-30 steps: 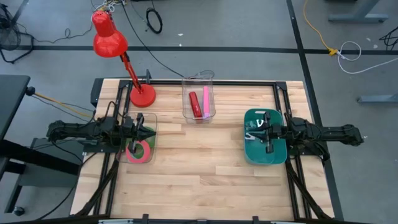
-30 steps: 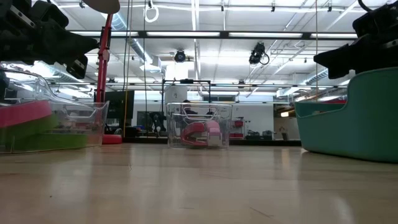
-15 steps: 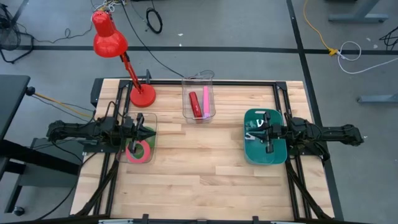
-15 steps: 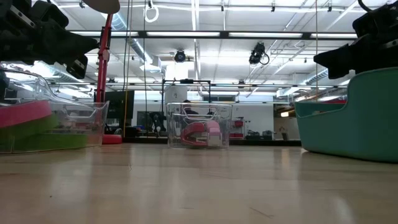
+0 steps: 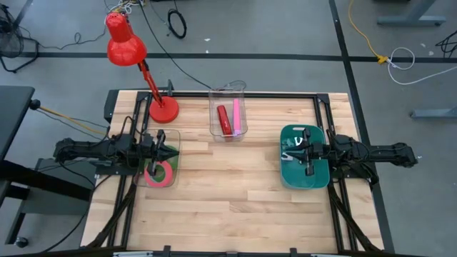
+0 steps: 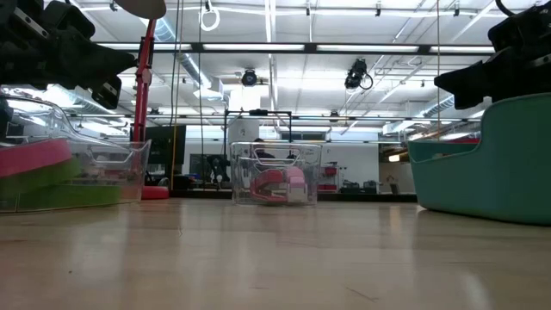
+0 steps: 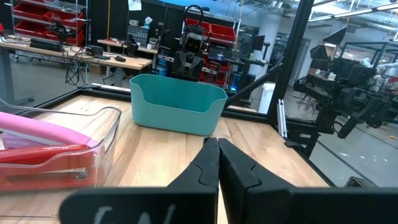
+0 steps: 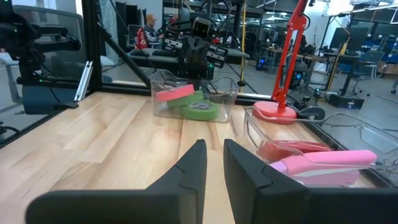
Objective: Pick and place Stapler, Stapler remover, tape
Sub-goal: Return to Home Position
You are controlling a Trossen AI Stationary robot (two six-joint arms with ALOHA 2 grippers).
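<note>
Both grippers hold nothing. L gripper (image 5: 172,153), fingers pressed together, hovers over tape (image 5: 169,178) in clear bin (image 5: 178,168) just beside lamp (image 5: 163,111) base. R gripper (image 5: 291,151), fingers a crack apart, over teal bin (image 5: 315,180), well right of lamp.

Bright, even overhead light; ceiling lights (image 6: 258,49) glare; faint sheen on tabletop (image 6: 258,258).

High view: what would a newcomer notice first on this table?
The red lamp at the table's far left corner, then the pink tape ring in the clear bin under the left gripper. The right gripper hangs over the teal bin opposite.
</note>
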